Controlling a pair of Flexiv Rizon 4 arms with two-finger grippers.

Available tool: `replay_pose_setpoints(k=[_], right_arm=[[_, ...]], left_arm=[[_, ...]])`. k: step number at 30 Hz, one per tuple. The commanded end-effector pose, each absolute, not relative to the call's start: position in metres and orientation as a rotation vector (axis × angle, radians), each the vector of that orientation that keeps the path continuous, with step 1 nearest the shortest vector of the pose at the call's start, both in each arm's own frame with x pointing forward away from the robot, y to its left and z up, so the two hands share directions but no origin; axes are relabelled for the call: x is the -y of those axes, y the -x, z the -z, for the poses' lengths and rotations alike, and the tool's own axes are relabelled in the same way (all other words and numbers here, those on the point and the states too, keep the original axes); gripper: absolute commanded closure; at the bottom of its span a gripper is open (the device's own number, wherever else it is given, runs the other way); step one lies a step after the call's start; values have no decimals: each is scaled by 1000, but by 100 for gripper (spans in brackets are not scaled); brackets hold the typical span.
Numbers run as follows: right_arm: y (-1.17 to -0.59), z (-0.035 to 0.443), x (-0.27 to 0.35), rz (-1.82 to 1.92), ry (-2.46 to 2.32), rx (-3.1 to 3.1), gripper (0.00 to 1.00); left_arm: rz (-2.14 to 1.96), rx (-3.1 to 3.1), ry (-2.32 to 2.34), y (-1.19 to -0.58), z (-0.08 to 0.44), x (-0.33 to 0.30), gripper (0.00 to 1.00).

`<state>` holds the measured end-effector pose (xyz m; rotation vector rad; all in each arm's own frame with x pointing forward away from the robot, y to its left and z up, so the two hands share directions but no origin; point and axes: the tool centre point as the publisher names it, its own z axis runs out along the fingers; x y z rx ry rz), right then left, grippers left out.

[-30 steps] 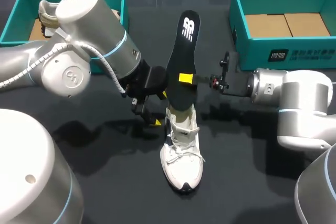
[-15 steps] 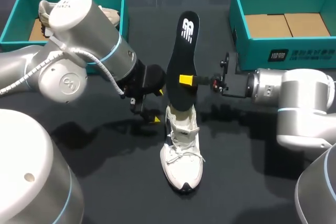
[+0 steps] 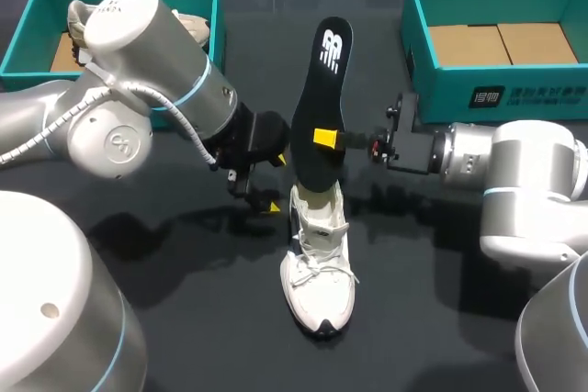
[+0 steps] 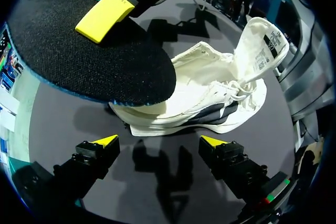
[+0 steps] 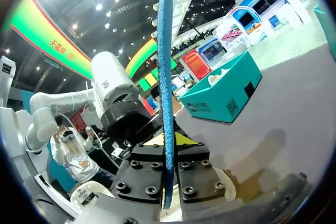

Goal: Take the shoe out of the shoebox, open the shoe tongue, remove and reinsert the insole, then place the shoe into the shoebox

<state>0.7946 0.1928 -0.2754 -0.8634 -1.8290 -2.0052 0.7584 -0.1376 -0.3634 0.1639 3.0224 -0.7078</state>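
Observation:
A white shoe (image 3: pixel 319 263) lies on the dark table, toe toward the front, its tongue (image 4: pixel 261 45) pulled up. A black insole (image 3: pixel 322 107) stands over the shoe's heel opening, its lower end at or just inside the opening. My right gripper (image 3: pixel 324 139) is shut on the insole's middle; in the right wrist view the insole's blue edge (image 5: pixel 167 93) runs between the gripper's (image 5: pixel 169 141) fingers. My left gripper (image 4: pixel 160 140) is open, held well above the table beside the shoe, holding nothing; in the head view it (image 3: pixel 262 197) is left of the heel.
A teal shoebox (image 3: pixel 37 6) at the back left holds another white shoe (image 3: pixel 83 23). A second teal box (image 3: pixel 432 89) with a cardboard bottom stands at the back right, just behind my right arm (image 3: pixel 514 172).
My left arm has drawn back slightly to the left, away from the shoe's heel. The right gripper and insole have hardly moved.

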Motion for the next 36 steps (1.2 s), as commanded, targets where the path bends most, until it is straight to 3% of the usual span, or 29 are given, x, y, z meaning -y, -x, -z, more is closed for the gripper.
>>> replay_pose_setpoints(k=[1,36], right_arm=[[-796,280,-196,2000,862,1827,100],[-781,309,-185,2072,797,1828,100]], left_arm=[[704,-3015,-166,-757,365,140,0],[709,-3013,-207,-757,364,143,0]])
